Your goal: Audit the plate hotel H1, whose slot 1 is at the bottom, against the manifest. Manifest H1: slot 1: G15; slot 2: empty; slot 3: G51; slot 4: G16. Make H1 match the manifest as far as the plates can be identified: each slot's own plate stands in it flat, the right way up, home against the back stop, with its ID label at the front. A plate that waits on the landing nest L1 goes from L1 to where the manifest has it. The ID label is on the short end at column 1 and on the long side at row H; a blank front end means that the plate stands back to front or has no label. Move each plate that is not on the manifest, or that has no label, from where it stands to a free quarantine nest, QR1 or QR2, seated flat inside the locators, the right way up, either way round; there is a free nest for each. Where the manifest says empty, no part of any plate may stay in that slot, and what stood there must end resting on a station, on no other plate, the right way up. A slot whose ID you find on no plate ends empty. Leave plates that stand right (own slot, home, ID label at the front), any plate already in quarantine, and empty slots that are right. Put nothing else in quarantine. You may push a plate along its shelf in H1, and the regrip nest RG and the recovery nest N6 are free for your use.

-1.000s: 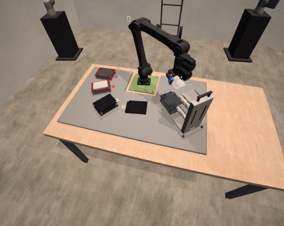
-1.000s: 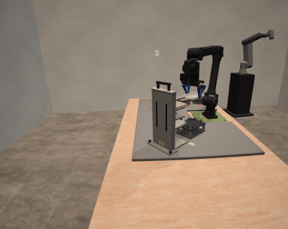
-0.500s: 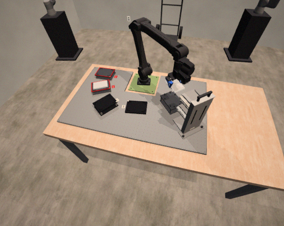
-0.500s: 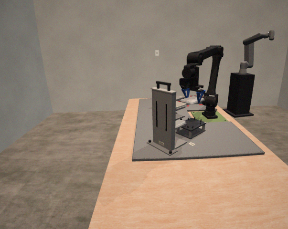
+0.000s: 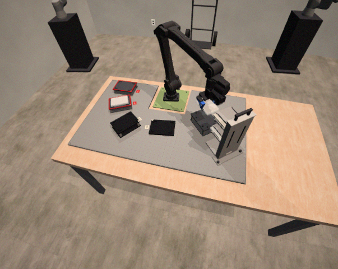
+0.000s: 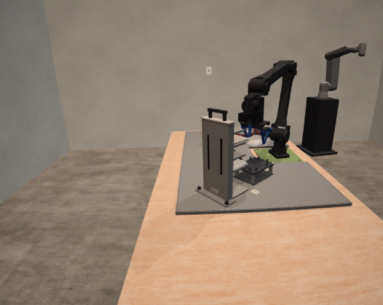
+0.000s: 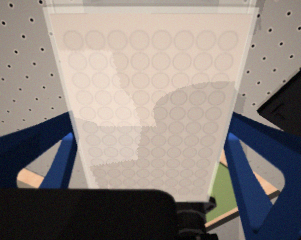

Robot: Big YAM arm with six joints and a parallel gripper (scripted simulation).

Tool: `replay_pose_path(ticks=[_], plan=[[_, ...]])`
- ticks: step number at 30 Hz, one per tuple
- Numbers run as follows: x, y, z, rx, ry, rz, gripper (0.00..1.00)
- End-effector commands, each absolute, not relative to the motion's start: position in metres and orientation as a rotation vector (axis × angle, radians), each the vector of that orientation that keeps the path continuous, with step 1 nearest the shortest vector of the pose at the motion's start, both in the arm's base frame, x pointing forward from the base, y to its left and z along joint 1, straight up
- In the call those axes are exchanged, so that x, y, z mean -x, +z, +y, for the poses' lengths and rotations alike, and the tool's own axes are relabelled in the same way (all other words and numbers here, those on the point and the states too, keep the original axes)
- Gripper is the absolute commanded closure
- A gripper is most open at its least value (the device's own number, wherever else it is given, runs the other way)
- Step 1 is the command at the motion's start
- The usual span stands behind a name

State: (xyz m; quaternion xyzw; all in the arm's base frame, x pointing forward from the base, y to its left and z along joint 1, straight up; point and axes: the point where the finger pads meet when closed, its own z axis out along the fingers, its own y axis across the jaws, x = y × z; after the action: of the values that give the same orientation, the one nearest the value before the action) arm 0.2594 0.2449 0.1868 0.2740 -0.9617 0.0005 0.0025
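Plate point(image 7: 150, 100) held across long sides in blue jaws, well below top of hotel point(image 5: 234, 133). Keep flat, line up with shelf, slide in slow to back stop.
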Motion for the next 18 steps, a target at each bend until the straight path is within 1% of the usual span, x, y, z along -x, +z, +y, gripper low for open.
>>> replay_pose_path(ticks=[1, 4, 7, 15, 18], plan=[[-0.268, 0.186, 0.246, -0.841, -0.02, -3.051, 0.14], [-0.268, 0.174, 0.246, -0.84, -0.012, -3.042, 0.14], [-0.267, 0.183, 0.245, -0.848, -0.036, -3.069, 0.14], [-0.268, 0.151, 0.246, -0.841, -0.014, -3.044, 0.14], [-0.271, 0.163, 0.254, -0.867, -0.037, -3.065, 0.14]])
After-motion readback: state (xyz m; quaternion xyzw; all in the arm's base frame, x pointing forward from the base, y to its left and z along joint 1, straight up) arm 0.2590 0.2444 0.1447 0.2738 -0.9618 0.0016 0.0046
